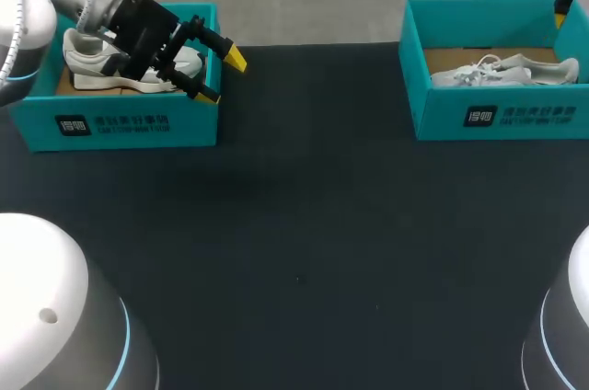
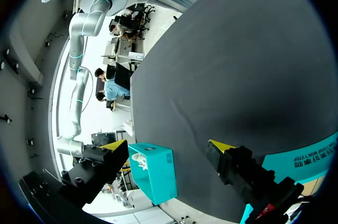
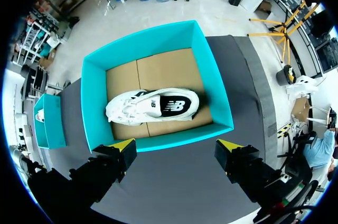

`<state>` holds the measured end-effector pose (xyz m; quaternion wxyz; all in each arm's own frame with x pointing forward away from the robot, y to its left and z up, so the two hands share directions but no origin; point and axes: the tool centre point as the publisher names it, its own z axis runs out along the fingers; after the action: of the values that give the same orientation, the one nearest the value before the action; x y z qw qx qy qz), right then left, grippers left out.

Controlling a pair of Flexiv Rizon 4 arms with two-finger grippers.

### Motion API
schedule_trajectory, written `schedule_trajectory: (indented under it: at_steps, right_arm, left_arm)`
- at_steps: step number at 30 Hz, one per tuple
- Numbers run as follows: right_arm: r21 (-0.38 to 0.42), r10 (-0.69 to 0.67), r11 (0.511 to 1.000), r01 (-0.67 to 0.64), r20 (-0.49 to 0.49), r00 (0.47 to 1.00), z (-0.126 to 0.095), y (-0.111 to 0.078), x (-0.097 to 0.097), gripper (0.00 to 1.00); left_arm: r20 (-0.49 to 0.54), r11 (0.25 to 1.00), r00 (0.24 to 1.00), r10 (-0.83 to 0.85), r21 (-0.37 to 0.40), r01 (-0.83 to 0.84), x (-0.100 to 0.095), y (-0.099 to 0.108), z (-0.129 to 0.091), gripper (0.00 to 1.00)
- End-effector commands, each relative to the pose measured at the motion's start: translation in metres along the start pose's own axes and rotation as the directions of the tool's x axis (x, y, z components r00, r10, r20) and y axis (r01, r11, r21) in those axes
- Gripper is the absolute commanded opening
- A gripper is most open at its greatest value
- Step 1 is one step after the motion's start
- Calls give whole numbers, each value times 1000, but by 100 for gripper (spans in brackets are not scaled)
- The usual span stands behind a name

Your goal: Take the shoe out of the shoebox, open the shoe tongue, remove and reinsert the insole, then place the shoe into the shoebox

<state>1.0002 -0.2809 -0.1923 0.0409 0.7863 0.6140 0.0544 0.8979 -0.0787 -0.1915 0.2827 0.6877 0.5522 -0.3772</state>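
Left tool (image 1: 224,75): fingers spread wide, nothing between them. It hangs over the 3 o'clock end of the left shoebox (image 1: 120,123), tips pointing out over the desk (image 1: 304,224) toward 4 o'clock. The left wrist view looks across the bare desk to the far box, not at a shoe. The left shoe (image 1: 92,63) lies in its box under and behind that tool. Its long axis runs 9 to 3, toe toward 3, and the sole edge is partly hidden by the wrist.

Right tool (image 3: 176,146): also wide and empty. It hovers above the right shoebox (image 3: 94,102), at the desk's 2 o'clock in the head view. The right shoe (image 3: 153,106) is at 12 o'clock from the tool, upright on the cardboard floor and apart from the walls. Its long axis runs parallel to the line joining the two fingertips.

My call: the take-out step is not yet done. The right arm has the better line on its shoe, but closing as it stands would squeeze heel to toe. It probably needs a quarter turn of the wrist to pinch across the width, then a straight descent.

Count: two tools, two shoeboxes, two shoes, one per box.
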Motion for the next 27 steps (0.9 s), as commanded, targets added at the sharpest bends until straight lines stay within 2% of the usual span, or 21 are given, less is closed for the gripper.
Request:
schedule_trajectory:
  at_steps: [1, 4, 8, 15, 22, 27]
  right_arm:
    - [-7, 2, 1000, -2, 0, 1000, 0, -2, 0, 100]
    - [-7, 2, 1000, -2, 0, 1000, 0, -2, 0, 100]
    - [-7, 2, 1000, -2, 0, 1000, 0, -2, 0, 100]
    - [-7, 2, 1000, -2, 0, 1000, 0, -2, 0, 100]
    - [-7, 2, 1000, -2, 0, 1000, 0, -2, 0, 100]
    - [-7, 2, 1000, -2, 0, 1000, 0, -2, 0, 100]
  left_arm:
    - [-55, 1000, 998, 4, -2, -5, 1, 4, -8, 100]
    - [-30, 999, 999, -23, 24, 24, 3, 6, -16, 100]
    - [-73, 999, 997, -28, 37, 31, 6, 9, -32, 100]
    - [-234, 999, 972, -17, 22, 23, 16, 22, -61, 100]
    - [-332, 999, 942, -41, -16, 37, 28, 40, -99, 100]
    - [-473, 999, 880, -32, -20, 25, 41, 53, -126, 100]
